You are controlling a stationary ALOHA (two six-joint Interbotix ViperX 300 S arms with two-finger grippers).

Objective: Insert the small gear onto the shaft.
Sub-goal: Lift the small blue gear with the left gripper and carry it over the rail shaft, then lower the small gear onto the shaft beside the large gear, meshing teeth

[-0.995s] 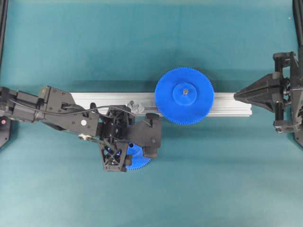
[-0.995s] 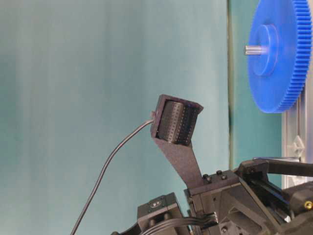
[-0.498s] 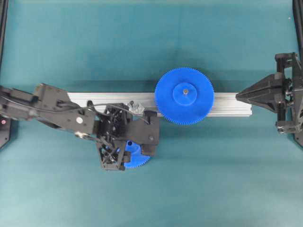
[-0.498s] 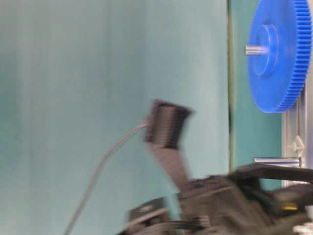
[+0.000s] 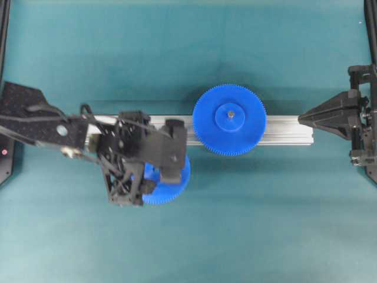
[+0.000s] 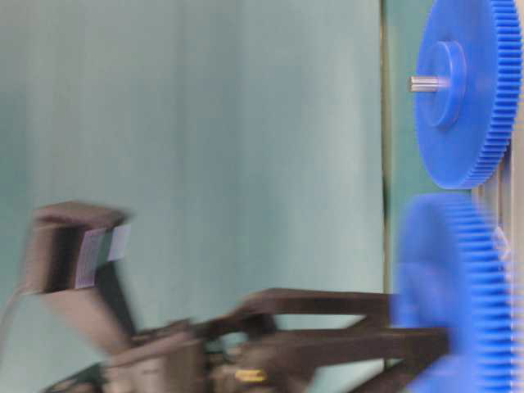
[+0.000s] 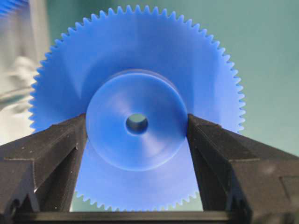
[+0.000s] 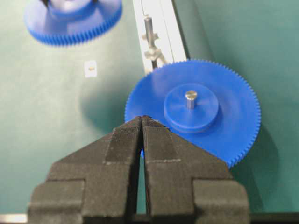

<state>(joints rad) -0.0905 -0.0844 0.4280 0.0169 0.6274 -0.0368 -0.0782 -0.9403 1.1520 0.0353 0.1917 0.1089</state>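
My left gripper [image 7: 136, 126] is shut on the raised hub of the small gear [image 7: 140, 51], a blue toothed disc, with one finger [image 7: 51, 144] on each side of the hub. In the overhead view this gripper [image 5: 156, 174] holds the small gear [image 5: 178, 180] just below the rail, over the mat. The shaft [image 8: 148, 25] stands as a thin metal pin on the rail; in the overhead view my left gripper hides it. In the right wrist view the small gear [image 8: 72, 21] hangs to the left of the shaft. My right gripper [image 5: 301, 119] is shut and empty at the rail's right end.
The larger blue gear [image 5: 230, 119] sits on its own pin on the aluminium rail [image 5: 283, 131], just right of the small gear. A tiny white square tag [image 8: 91, 68] lies on the green mat. The right gripper's tip [image 8: 141, 119] points at the larger gear's rim.
My left gripper has lifted the small gear off the mat and carried it up toward the rail; the arm is blurred with motion. My right gripper has drawn slightly back to the right.
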